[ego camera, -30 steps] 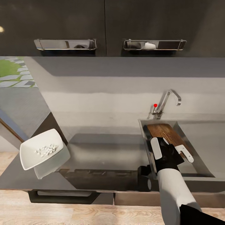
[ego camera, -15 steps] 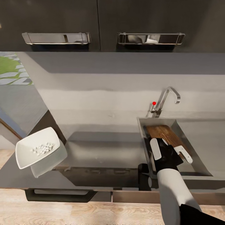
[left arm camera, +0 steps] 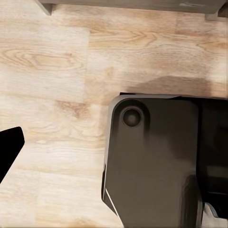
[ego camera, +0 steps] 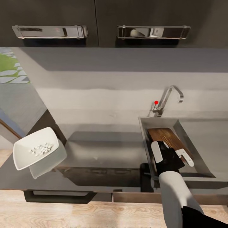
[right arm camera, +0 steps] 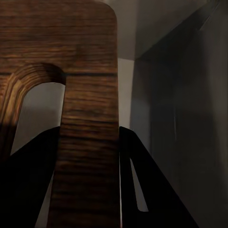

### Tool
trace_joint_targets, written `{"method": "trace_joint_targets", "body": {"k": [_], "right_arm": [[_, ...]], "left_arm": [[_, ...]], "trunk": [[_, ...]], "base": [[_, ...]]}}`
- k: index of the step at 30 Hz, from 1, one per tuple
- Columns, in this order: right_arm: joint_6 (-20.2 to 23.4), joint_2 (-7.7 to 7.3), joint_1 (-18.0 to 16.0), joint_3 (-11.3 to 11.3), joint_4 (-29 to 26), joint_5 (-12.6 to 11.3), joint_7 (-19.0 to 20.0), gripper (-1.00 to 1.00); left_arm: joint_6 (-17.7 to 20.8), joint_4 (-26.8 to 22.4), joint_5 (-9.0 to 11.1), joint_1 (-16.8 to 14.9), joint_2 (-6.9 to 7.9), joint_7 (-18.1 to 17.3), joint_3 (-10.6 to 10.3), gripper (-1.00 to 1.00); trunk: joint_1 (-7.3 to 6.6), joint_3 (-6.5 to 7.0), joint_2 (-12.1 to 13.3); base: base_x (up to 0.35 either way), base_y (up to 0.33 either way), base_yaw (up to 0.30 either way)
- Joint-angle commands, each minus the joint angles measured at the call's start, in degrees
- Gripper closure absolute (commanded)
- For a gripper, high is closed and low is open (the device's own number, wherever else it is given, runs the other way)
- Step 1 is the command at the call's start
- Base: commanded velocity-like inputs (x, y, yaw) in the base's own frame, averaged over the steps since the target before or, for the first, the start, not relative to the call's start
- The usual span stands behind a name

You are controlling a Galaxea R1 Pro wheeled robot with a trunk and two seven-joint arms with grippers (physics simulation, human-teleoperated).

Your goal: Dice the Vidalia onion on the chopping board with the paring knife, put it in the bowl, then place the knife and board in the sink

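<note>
The dark wooden chopping board (ego camera: 164,135) leans tilted inside the sink (ego camera: 143,134), and my right gripper (ego camera: 172,154) is shut on its near handle end. In the right wrist view the chopping board's handle strip (right arm camera: 85,142) runs between the two black fingers. At the left end of the countertop (ego camera: 104,152) stands the white square bowl (ego camera: 23,156) holding small white pieces of diced onion (ego camera: 40,148). The paring knife is out of view. One black fingertip (left arm camera: 9,149) shows over the wooden floor in the left wrist view.
A chrome tap (ego camera: 167,98) with a red knob rises behind the sink. Dark wall cabinets with metal handles (ego camera: 153,31) hang overhead. The left wrist view looks down on the robot's dark base (left arm camera: 152,161) and the light wood floor (left arm camera: 52,71).
The head camera has shifted, so the whole picture has moved. Relative to the sink, my right gripper and the chopping board have sunk slightly deeper into the basin.
</note>
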Motion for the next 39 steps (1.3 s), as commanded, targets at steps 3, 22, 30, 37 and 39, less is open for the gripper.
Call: {"method": "trace_joint_targets", "body": {"k": [3,22,30,37,39], "right_arm": [[0.24,0.05,-0.04,-0.11,0.0,-0.05,-0.1,1.0],[-0.43,0.05,-0.04,-0.06,0.04,-0.23,-0.14,-1.0],[-0.75,0.05,-0.04,0.77,-3.2,-0.16,-0.27,-1.0],[13.62,0.05,-0.04,16.4,-25.46,-0.22,-0.94,-1.0],[16.96,0.05,-0.04,18.84,-28.57,-0.23,-0.9,-1.0]], "left_arm": [[-0.12,-0.08,0.59,0.01,0.11,0.44,-0.48,-1.0],[-0.12,-0.08,0.59,0.01,0.11,0.44,-0.48,-1.0],[-0.12,-0.05,0.59,0.01,0.11,0.44,-0.48,-1.0],[-0.12,0.0,0.59,0.01,0.11,0.44,-0.48,-1.0],[-0.12,0.0,0.59,0.01,0.11,0.44,-0.48,-1.0]], "trunk": [[0.03,-0.37,-0.11],[0.03,-0.68,-0.11],[0.03,-0.68,-0.11],[0.03,-0.68,-0.11],[0.03,-0.68,-0.11]], "base": [[0.0,-0.044,0.0],[0.0,-0.002,0.0],[0.0,0.0,0.0],[0.0,0.0,0.0],[0.0,0.0,0.0]]}}
